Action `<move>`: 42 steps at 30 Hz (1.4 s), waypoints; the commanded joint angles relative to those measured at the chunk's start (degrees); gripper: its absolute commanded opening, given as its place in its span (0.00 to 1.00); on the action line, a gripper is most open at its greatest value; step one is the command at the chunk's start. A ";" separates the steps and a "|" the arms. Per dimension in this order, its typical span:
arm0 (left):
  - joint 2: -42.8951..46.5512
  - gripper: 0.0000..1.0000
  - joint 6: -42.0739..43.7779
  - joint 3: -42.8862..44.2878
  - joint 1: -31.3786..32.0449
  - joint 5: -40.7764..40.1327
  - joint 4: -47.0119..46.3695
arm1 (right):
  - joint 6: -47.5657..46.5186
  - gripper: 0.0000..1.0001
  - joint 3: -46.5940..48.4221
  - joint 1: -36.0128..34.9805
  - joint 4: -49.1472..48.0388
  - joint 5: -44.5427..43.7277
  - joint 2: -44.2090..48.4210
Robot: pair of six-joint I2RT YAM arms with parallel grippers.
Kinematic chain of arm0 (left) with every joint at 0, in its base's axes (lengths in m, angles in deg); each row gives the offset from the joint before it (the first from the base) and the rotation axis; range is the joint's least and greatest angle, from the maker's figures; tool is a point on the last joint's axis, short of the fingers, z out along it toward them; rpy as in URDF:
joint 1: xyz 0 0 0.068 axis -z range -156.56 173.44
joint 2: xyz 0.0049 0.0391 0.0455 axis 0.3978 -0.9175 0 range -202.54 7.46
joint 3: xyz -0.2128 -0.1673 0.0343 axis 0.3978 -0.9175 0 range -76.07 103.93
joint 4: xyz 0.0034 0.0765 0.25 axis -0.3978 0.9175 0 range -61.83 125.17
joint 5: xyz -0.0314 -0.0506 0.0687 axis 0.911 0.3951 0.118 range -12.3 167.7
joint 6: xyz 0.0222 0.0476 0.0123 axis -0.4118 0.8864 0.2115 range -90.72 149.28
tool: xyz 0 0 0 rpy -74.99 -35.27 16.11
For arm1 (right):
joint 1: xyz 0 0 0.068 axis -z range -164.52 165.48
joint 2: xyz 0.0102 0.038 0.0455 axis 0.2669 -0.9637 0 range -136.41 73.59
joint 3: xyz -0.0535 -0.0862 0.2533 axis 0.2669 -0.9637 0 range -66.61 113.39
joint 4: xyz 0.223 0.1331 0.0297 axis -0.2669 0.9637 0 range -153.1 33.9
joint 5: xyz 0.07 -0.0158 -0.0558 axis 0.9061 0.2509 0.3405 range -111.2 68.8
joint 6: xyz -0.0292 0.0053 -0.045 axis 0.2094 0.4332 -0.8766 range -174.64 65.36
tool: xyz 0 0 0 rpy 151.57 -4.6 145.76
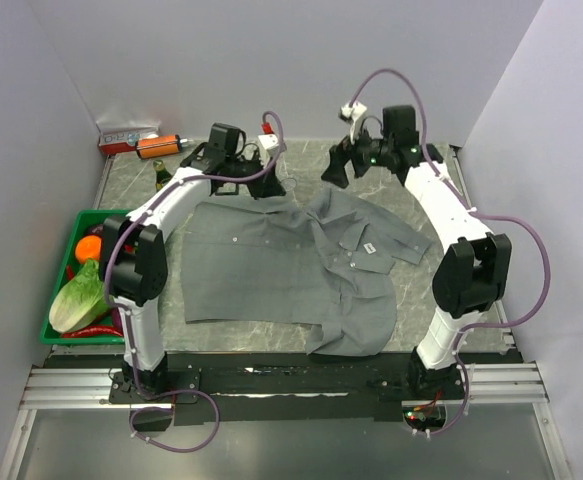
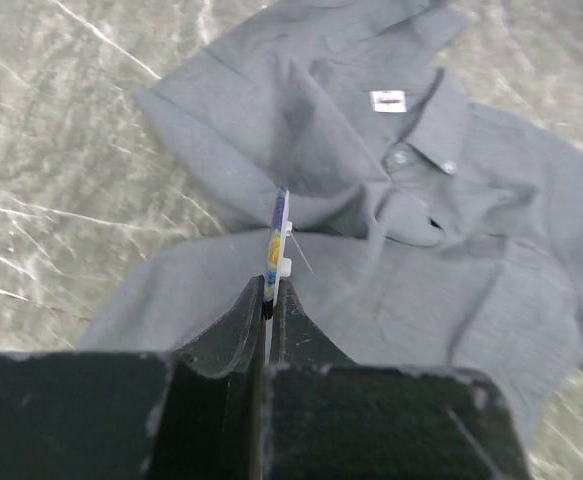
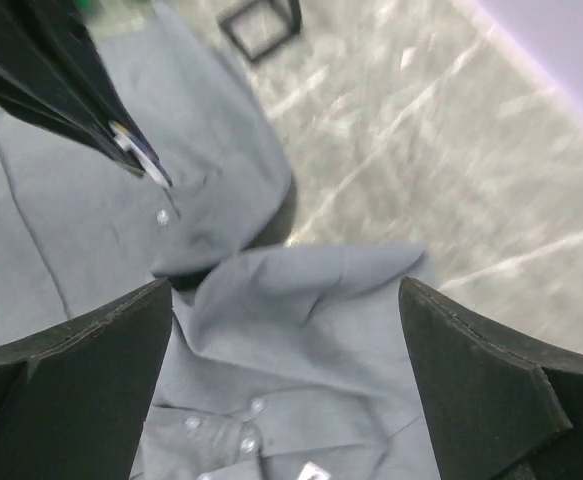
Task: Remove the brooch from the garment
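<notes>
Between the pinched tips of your left gripper (image 2: 268, 300) the brooch (image 2: 276, 232) sits edge-on, seemingly free of the shirt (image 2: 491, 260) below; your right gripper (image 3: 283, 290) gapes empty, so next set the brooch aside.

The top external view looks down from above and behind the arm bases at 6 o'clock, far enough back to take in the whole table (image 1: 416, 300) and grey shirt (image 1: 261, 270). The left wrist view looks down at closer range past the left end effector (image 2: 268, 292). The right wrist view looks down through the right end effector (image 3: 284, 300). Both wrist views share the collar and the brooch (image 2: 278, 232).
</notes>
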 commanded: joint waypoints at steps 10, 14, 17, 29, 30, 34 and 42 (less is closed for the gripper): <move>11.15 0.01 8.06 -4.05 -2.78 4.94 8.38 | -17.86 0.75 5.81 -5.71 11.50 11.71 2.84; 9.92 0.01 9.38 -0.10 -2.78 3.25 14.27 | -19.99 0.75 -0.96 -9.40 2.81 8.65 6.72; 10.09 0.01 11.48 1.40 -2.86 2.82 15.51 | -20.08 0.75 -3.69 -12.13 -3.78 6.62 8.21; 11.59 0.01 16.50 1.05 -3.74 2.63 17.98 | -22.80 0.74 -2.82 -18.02 -6.88 1.36 5.58; 12.20 0.01 15.98 0.01 -3.74 2.72 17.63 | -22.80 0.73 -2.47 -18.29 -6.35 1.34 5.23; 13.96 0.01 14.22 -3.08 -4.36 3.34 14.11 | -21.92 0.73 -2.55 -18.99 -7.40 0.82 4.70; 13.88 0.01 12.63 -3.70 -5.06 5.54 11.82 | -20.43 0.70 -1.15 -20.05 -8.98 -2.69 2.33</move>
